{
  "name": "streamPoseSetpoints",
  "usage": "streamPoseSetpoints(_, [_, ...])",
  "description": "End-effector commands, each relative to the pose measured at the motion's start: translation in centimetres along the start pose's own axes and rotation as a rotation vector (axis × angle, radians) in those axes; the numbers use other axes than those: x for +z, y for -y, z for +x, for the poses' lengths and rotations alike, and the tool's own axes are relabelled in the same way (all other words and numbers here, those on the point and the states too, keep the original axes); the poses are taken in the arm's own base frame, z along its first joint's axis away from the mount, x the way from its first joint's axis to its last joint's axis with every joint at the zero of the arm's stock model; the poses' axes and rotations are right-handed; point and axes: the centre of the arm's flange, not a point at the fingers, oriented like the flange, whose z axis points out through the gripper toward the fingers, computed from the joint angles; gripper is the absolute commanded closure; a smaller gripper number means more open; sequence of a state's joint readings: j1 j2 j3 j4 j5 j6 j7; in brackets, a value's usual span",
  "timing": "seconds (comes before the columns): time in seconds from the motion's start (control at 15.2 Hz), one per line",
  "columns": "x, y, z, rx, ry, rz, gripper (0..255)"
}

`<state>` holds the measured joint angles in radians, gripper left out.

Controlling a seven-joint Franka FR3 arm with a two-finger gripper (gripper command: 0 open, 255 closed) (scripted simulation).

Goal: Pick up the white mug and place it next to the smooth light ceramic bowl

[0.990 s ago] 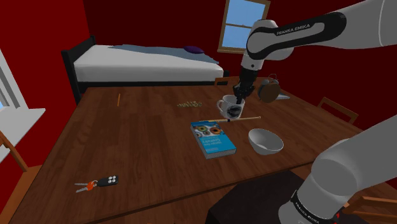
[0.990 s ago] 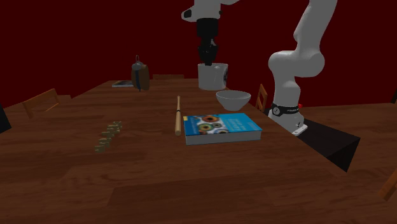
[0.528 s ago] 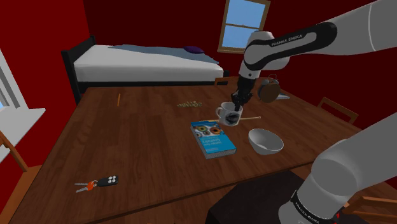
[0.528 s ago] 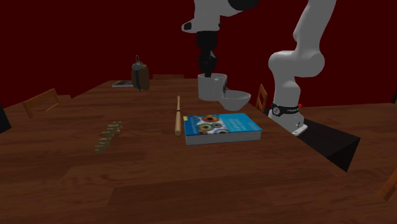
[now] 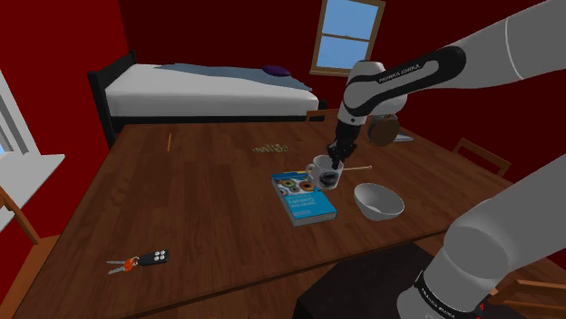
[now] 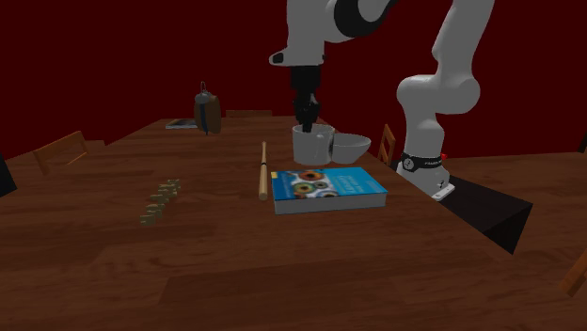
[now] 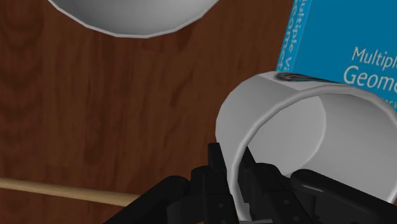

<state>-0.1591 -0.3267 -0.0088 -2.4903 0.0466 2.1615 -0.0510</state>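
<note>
The white mug (image 5: 322, 173) hangs low over the wooden table (image 5: 200, 199), tilted a little, with my gripper (image 5: 336, 157) shut on its rim wall. In the second exterior view the mug (image 6: 312, 145) sits just beside the light bowl (image 6: 351, 147), under the gripper (image 6: 306, 120). The wrist view has one finger inside the mug (image 7: 299, 137) and one outside, the gripper (image 7: 232, 165) clasping the wall. The bowl (image 7: 133, 16) lies a short way beyond it, and the bowl (image 5: 378, 200) stands nearer the stand. Whether the mug's base touches the table I cannot tell.
A blue book (image 5: 304, 197) lies right beside the mug, and a thin wooden stick (image 5: 356, 169) lies behind it. A brown clock-like object (image 5: 382, 129) stands further back. Keys (image 5: 143, 260) lie near the front edge. A bed (image 5: 209, 89) stands beyond the table.
The arm has come down with the mug, from well above the table to just over it, ending between the book and the bowl. The grip has stayed shut.
</note>
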Motion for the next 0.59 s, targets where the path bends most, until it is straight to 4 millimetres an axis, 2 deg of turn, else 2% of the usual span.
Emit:
streamPoseSetpoints(0.0, [1.1,0.0,0.0,0.000,-0.001,0.000,255])
streamPoseSetpoints(0.4, [4.2,-0.1,0.0,0.000,-0.001,0.000,255])
streamPoseSetpoints(0.53, [4.6,-0.1,0.0,0.000,-0.001,0.000,255])
